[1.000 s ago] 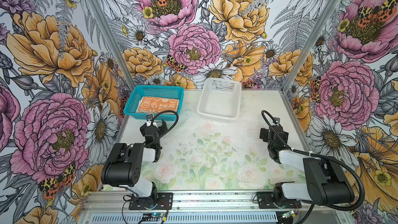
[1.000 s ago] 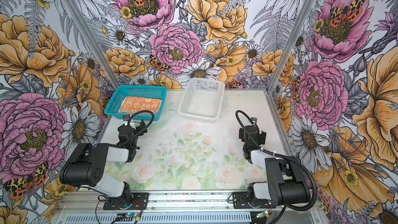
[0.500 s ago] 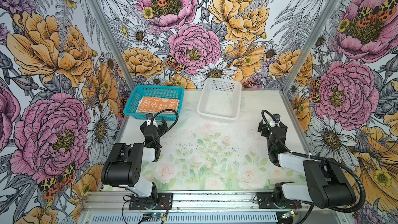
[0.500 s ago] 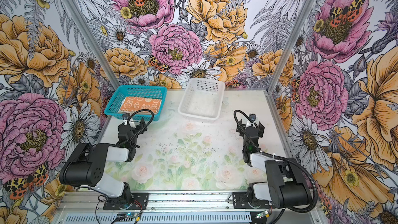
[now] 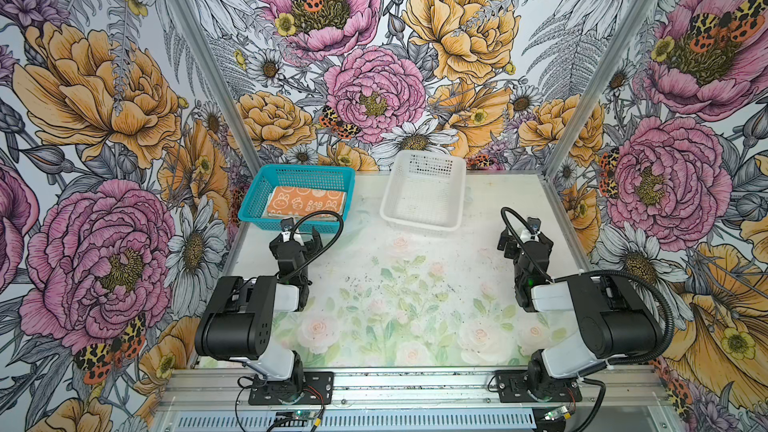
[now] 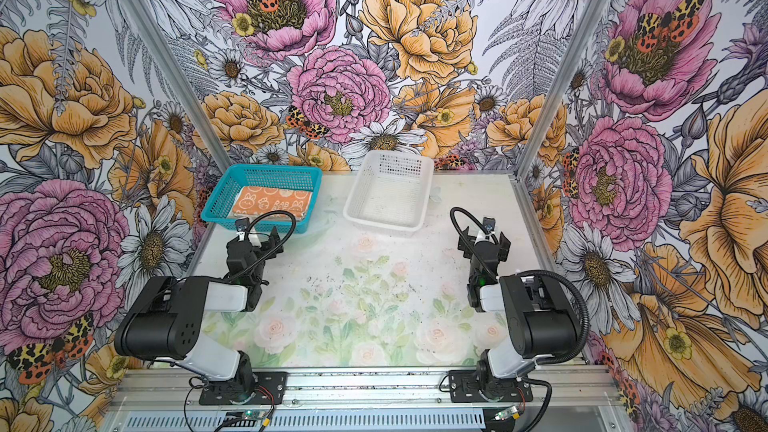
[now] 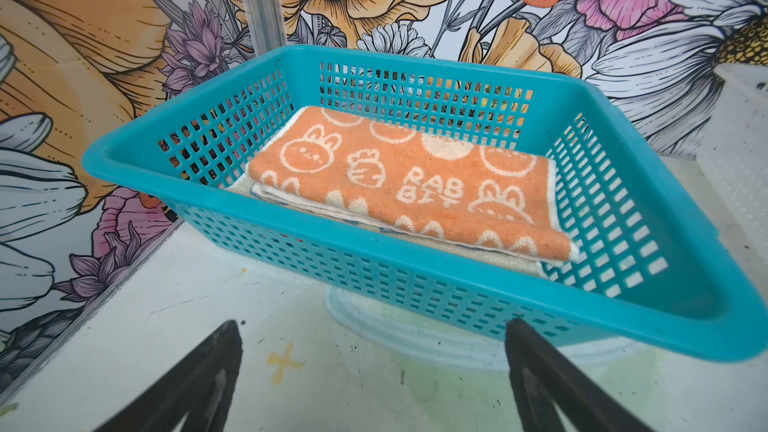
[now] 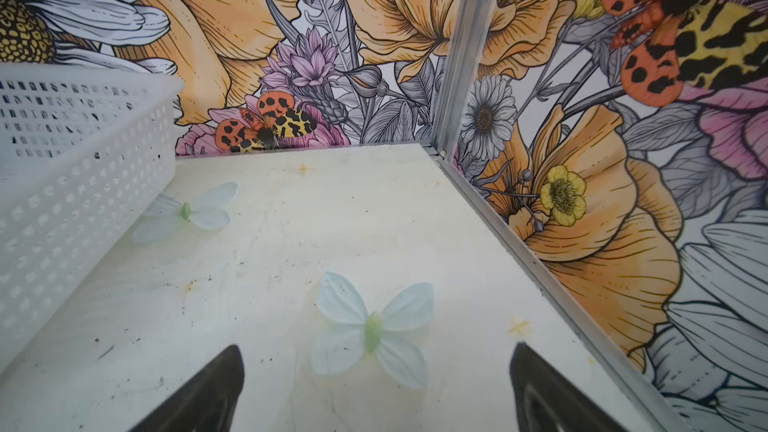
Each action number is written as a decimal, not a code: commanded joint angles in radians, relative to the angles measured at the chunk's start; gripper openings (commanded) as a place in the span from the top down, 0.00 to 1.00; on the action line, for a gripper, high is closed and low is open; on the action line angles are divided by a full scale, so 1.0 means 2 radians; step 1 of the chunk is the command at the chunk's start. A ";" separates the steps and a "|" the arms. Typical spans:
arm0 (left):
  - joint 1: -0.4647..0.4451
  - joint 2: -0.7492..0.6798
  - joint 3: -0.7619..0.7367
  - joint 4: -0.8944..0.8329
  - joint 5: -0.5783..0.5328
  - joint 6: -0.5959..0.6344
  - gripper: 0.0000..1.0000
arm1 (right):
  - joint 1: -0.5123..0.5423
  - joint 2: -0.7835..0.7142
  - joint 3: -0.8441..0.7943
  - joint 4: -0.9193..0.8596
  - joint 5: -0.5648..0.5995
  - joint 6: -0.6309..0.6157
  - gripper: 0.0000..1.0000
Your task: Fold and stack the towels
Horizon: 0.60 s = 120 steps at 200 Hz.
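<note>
Towels (image 7: 407,184), small folded bunny-print cloths with the orange 1 on top and paler layers beneath, sit stacked in teal plastic mesh basket (image 7: 415,297) at back-left of desk (image 5: 415,268). Left jaws open, empty, just before the basket; right jaws open, empty, over the desk. Risk: reaching in could snag the rim or drag the top fold loose.

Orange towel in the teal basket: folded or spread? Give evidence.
Folded. The orange towel shows layered edges and lies on other cloth in the teal basket.

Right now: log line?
left gripper open; right gripper open; orange bunny-print cloth towel atop stack in teal plastic mesh basket; white mesh basket empty
</note>
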 commanded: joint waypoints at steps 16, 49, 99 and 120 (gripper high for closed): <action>-0.027 0.003 -0.011 0.057 -0.031 0.028 0.01 | 0.002 -0.005 0.006 -0.025 -0.008 0.008 0.00; -0.028 0.003 -0.010 0.054 -0.030 0.028 0.01 | 0.002 -0.005 0.005 -0.023 -0.008 0.008 0.01; -0.023 0.003 -0.004 0.041 -0.022 0.026 0.01 | 0.002 -0.004 0.005 -0.020 -0.008 0.008 0.00; -0.015 0.001 0.002 0.028 -0.006 0.022 0.01 | 0.001 -0.004 0.006 -0.021 -0.008 0.007 0.01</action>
